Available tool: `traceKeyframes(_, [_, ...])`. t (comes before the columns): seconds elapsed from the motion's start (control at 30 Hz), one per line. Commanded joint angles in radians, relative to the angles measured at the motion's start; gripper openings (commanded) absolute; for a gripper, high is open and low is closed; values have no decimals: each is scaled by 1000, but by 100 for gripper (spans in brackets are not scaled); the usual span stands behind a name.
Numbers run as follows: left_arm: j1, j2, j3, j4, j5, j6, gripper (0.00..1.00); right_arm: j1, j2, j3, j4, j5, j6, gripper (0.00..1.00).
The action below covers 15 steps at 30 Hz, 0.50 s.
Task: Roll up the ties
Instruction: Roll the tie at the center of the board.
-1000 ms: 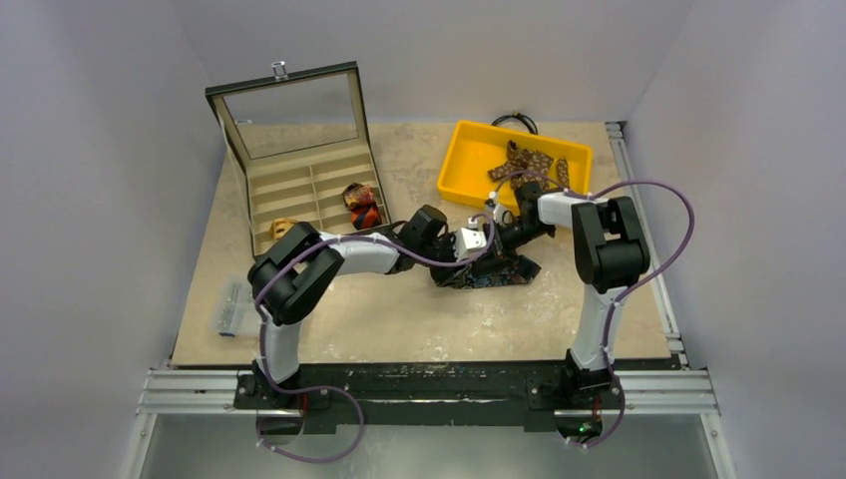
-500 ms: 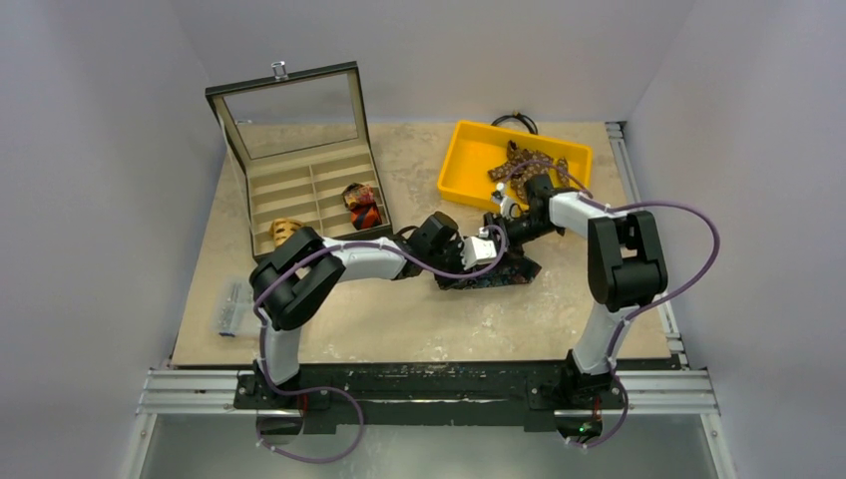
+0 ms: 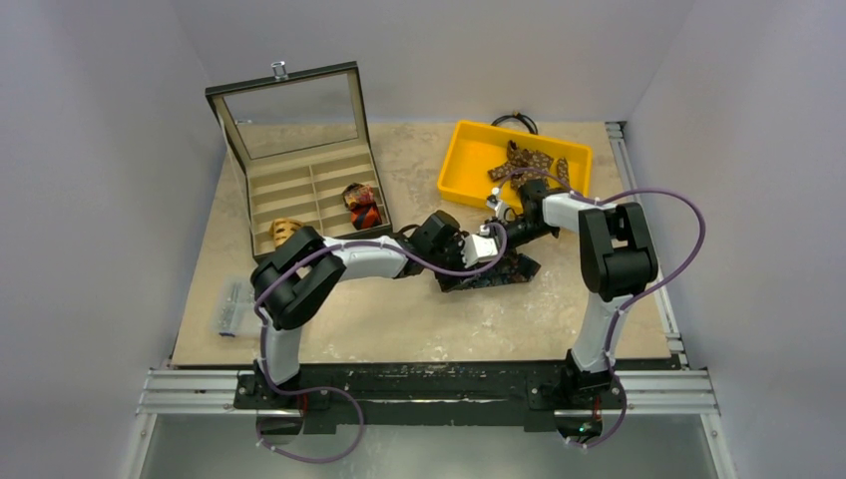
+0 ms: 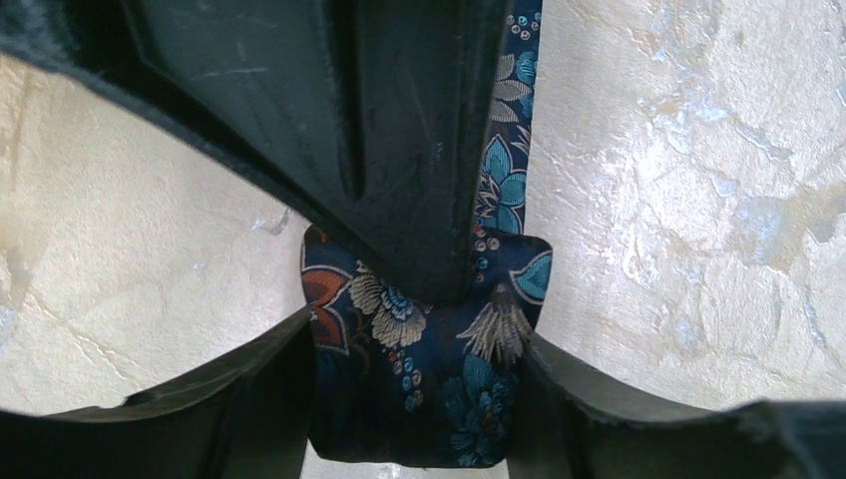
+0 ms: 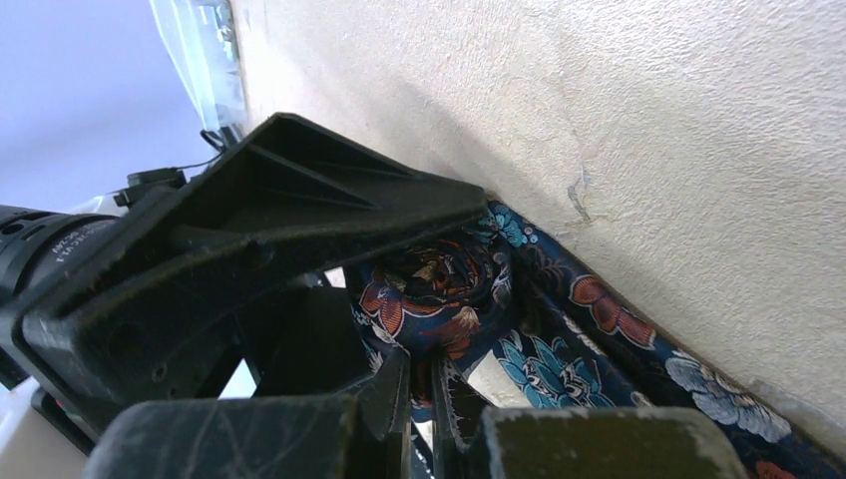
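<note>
Between the fingers of your left claw sits the navy floral tie, part-coiled and held on both flanks. Your right claw is still at the coil. Its jaws are narrow; I cannot tell if they grip. Judgement: rolling continues, unfinished.

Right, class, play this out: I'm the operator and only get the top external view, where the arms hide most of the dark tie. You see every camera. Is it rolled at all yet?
Observer: Partly. The right wrist view shows the navy tie wound into a small coil, with a flat strip trailing away on the table.
Operator: Which claw has it?
Observer: The right claw has its fingers nearly together at the coil's centre, seemingly pinching it.
Operator: And the left?
Observer: In the left wrist view the left claw brackets the roll, a finger against each side.
</note>
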Motion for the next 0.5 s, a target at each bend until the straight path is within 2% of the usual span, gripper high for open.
traceKeyframes(0.0, [12, -28, -41, -55, 36, -44, 64, 0, 31, 2, 16, 137, -80, 0])
traceKeyframes(0.1, [39, -104, -42, -10, 85, -100, 71, -2, 26, -1, 22, 164, -89, 0])
traceKeyframes(0.27, [78, -241, 8, -40, 97, -147, 78, -3, 29, -1, 23, 168, -102, 0])
traceKeyframes(0.3, [82, -273, -1, -21, 78, -161, 82, -3, 29, -2, 25, 170, -104, 0])
traceKeyframes(0.33, [87, -311, -20, 29, 55, -193, 92, -5, 30, 0, 26, 171, -104, 0])
traceKeyframes(0.37, [95, -348, -59, 82, 38, -226, 96, -4, 32, 1, 27, 172, -107, 0])
traceKeyframes(0.47, [118, -403, -118, 181, 99, -295, 100, -4, 29, 3, 24, 173, -116, 0])
